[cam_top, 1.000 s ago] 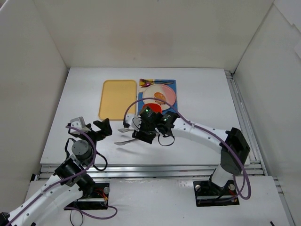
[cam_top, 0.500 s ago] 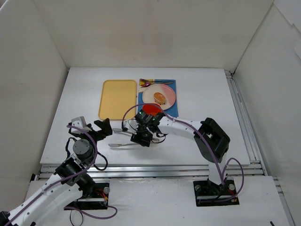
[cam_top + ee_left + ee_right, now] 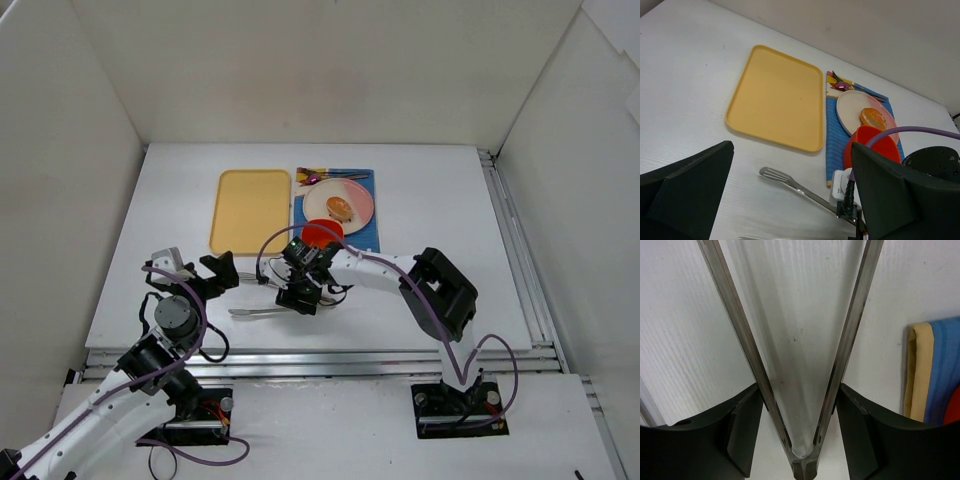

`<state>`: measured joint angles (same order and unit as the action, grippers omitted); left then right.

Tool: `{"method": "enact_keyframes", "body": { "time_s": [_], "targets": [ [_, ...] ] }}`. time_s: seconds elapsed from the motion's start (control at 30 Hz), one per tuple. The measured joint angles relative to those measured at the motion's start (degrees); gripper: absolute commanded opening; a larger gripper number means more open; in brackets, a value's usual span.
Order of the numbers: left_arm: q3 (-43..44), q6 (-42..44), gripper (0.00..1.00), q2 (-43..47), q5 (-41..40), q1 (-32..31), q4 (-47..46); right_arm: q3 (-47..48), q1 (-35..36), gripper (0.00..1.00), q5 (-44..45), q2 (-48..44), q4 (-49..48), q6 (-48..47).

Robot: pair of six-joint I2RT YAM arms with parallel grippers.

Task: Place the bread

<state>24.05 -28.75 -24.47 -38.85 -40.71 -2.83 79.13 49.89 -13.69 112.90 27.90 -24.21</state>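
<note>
The bread (image 3: 340,207) is a small golden-brown bun lying on a pink plate (image 3: 358,197), also seen in the left wrist view (image 3: 873,118). My right gripper (image 3: 300,293) is shut on metal tongs (image 3: 255,311), which point left, low over the table, in front of the orange cup (image 3: 322,234). In the right wrist view my gripper (image 3: 800,392) presses both tong arms (image 3: 735,325), which stay spread and hold nothing. My left gripper (image 3: 205,272) is open and empty, left of the tong tips (image 3: 775,175).
A yellow tray (image 3: 251,210) lies left of the blue mat (image 3: 368,235) that carries the plate and cup. Cutlery (image 3: 325,177) lies at the mat's far edge. White walls enclose the table on three sides.
My right gripper has moved a little nearer and to the left with the tongs, away from the plate, and its elbow has folded in leftward. The bread and left arm have not moved.
</note>
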Motion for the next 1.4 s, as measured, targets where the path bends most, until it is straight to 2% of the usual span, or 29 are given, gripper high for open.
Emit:
{"method": "enact_keyframes", "body": {
  "time_s": [0.13,0.47,0.53,0.67,1.13,1.3,1.4],
  "targets": [
    [0.0,0.0,1.0,0.17,0.0,0.0,0.0,0.11,0.0,0.69,0.66,0.09,-0.22,0.02],
    [0.0,-0.02,1.0,0.22,0.02,0.0,0.0,0.59,0.81,0.85,3.87,0.07,-0.24,0.09],
    [0.0,-0.02,0.99,0.22,0.02,0.0,0.0,0.63,1.27,0.91,4.66,-0.02,-0.26,0.07],
    [0.0,0.0,0.99,0.22,0.02,0.0,0.0,0.63,2.47,0.98,6.45,-0.5,-0.17,0.07],
    [0.0,0.0,0.99,0.2,0.02,0.0,0.0,0.63,4.11,0.98,12.07,-10.14,-0.09,1.88],
    [0.0,0.0,0.99,-0.15,0.02,0.0,-0.07,0.59,6.32,0.98,18.93,-19.08,-0.44,8.31],
    [0.0,0.02,1.0,-1.01,0.02,0.0,-0.15,0.46,9.05,0.98,27.61,-24.9,-1.7,14.34]
  ]
}}
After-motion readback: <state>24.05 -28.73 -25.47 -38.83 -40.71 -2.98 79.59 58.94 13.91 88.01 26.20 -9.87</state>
